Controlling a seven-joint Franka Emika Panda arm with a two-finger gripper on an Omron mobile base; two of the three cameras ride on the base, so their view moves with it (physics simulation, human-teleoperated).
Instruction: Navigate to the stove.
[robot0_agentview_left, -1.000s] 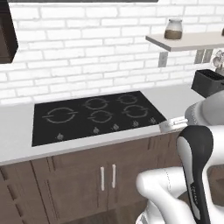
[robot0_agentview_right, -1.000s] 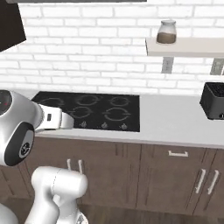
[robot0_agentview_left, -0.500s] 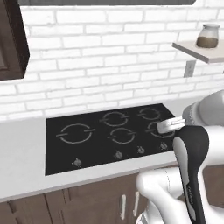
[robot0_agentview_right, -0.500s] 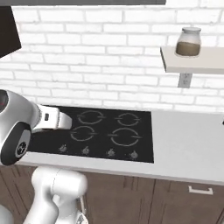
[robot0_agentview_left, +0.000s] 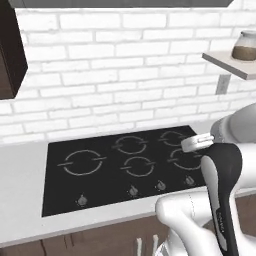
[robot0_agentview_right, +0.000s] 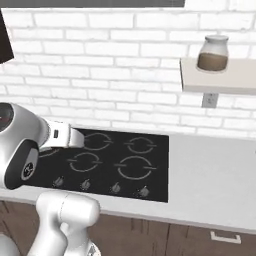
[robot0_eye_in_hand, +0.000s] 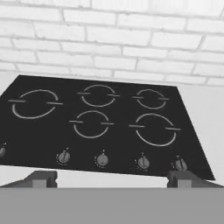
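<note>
The stove (robot0_agentview_left: 125, 167) is a flat glossy black cooktop set into the light grey counter, straight ahead and close. It has five thin grey ring marks and a row of small knobs (robot0_eye_in_hand: 101, 159) along its near edge. It sits left of centre in the right base view, as the stove (robot0_agentview_right: 107, 160), and spans most of the hand view, as the stove (robot0_eye_in_hand: 100, 127). My gripper (robot0_eye_in_hand: 113, 179) hangs above the counter's front edge, just short of the knob row. Its two dark fingertips (robot0_eye_in_hand: 41, 178) stand wide apart with nothing between them: open.
A white brick wall backs the counter (robot0_agentview_right: 215, 175). At the upper right, a shelf (robot0_agentview_right: 220, 80) carries a glass jar (robot0_agentview_right: 213, 52) with brown contents, and an outlet (robot0_agentview_right: 210, 100) sits under it. A dark cabinet (robot0_agentview_left: 10, 50) hangs at the upper left. Brown cabinet fronts run below the counter.
The base has driven closer, so both views shifted. The stove now looks larger and nearer, and the black toaster on the right has left the picture. The arm keeps its pose.
</note>
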